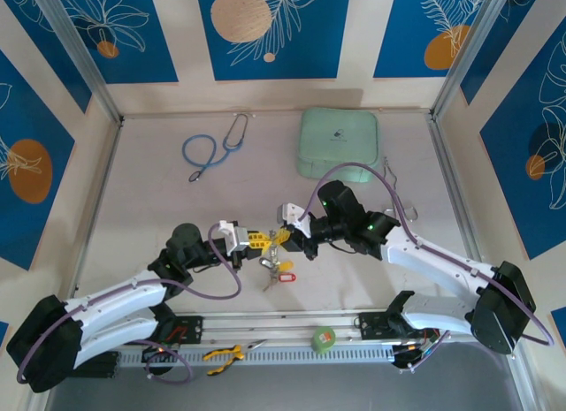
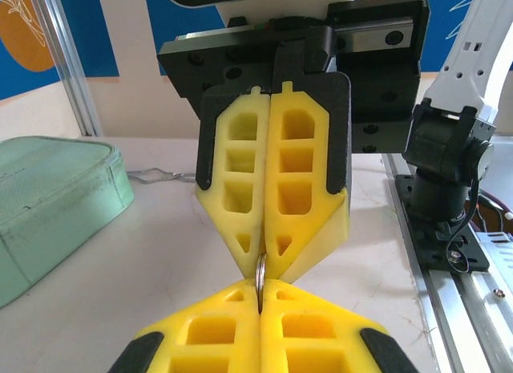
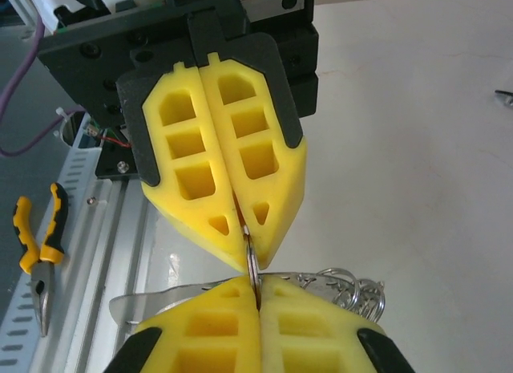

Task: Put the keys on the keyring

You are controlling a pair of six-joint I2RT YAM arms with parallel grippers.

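My two grippers meet tip to tip over the middle of the table. The keyring (image 2: 260, 274) appears as a thin silvery loop, edge-on, pinched in both. My left gripper (image 2: 260, 291) is shut on its near part, and the right gripper (image 2: 264, 257) grips it from the far side. In the right wrist view my right gripper (image 3: 256, 289) is shut on the keyring (image 3: 251, 261), with the left gripper (image 3: 243, 233) above it. Keys and small rings (image 3: 349, 285) bunch just behind. From above, the keys (image 1: 281, 270) with red and yellow tags hang below the left gripper (image 1: 257, 241) and right gripper (image 1: 286, 238).
A blue-tubed stethoscope (image 1: 212, 150) lies at the back left. A pale green case (image 1: 338, 143) sits at the back centre. Yellow-handled pliers (image 1: 225, 356) and a green tape roll (image 1: 324, 339) rest on the rail at the near edge.
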